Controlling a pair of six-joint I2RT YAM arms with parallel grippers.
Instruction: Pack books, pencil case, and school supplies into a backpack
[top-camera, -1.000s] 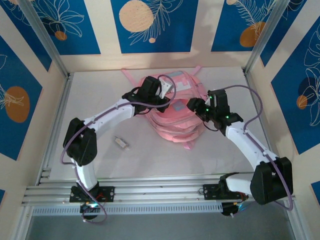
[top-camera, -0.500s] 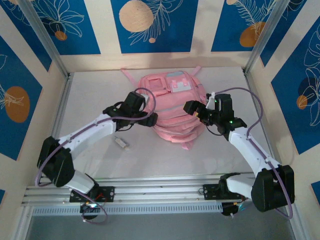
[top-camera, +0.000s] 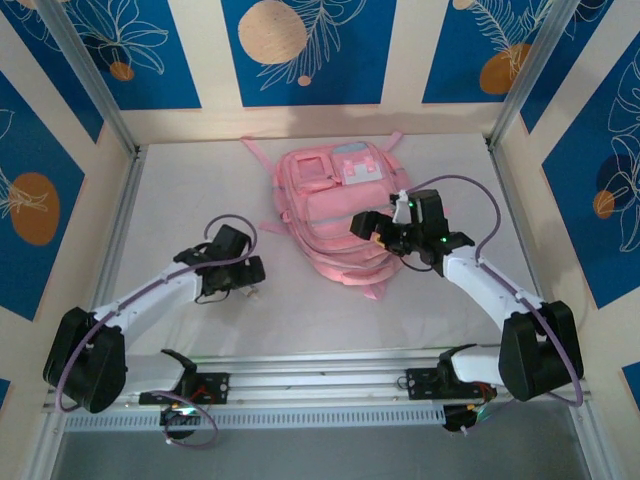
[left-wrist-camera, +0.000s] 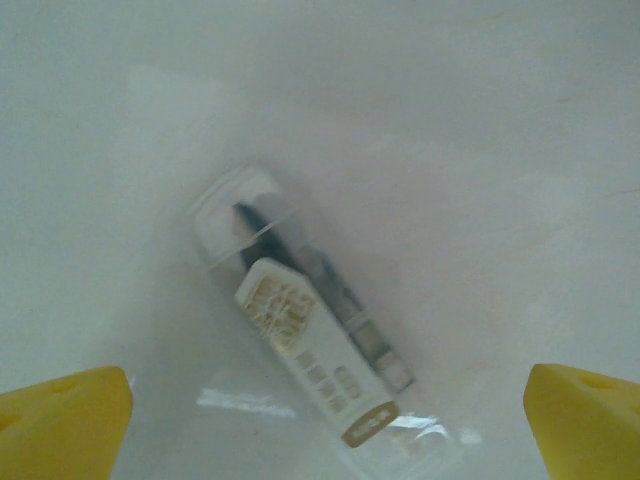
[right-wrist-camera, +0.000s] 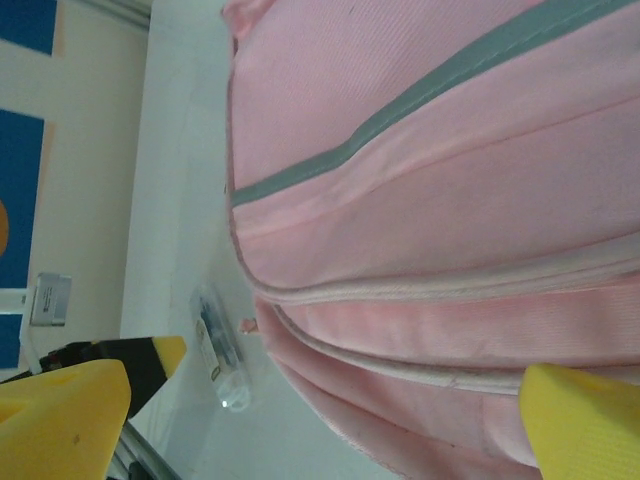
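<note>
The pink backpack (top-camera: 335, 205) lies front-up at the back middle of the table. Of the school supplies, a clear plastic bag (left-wrist-camera: 300, 330) holding dark grey items and a white label lies flat on the table. My left gripper (left-wrist-camera: 325, 430) hangs open just above it, one yellow fingertip (left-wrist-camera: 65, 425) on each side, touching nothing. In the top view the left gripper (top-camera: 250, 280) covers the bag. My right gripper (top-camera: 358, 226) is open over the backpack's right front, the pink fabric (right-wrist-camera: 430, 200) between its fingertips (right-wrist-camera: 60, 420). The books and pencil case are hidden.
The white table (top-camera: 200, 190) is bounded by metal rails at the left, right and near edges. A loose pink strap (top-camera: 258, 155) trails from the backpack's back left. In the right wrist view the clear bag (right-wrist-camera: 220, 350) lies just off the backpack's lower edge.
My left arm drew back from the backpack to the near left, over the clear bag, and opened. My right gripper opened and slid left. The backpack settled flat.
</note>
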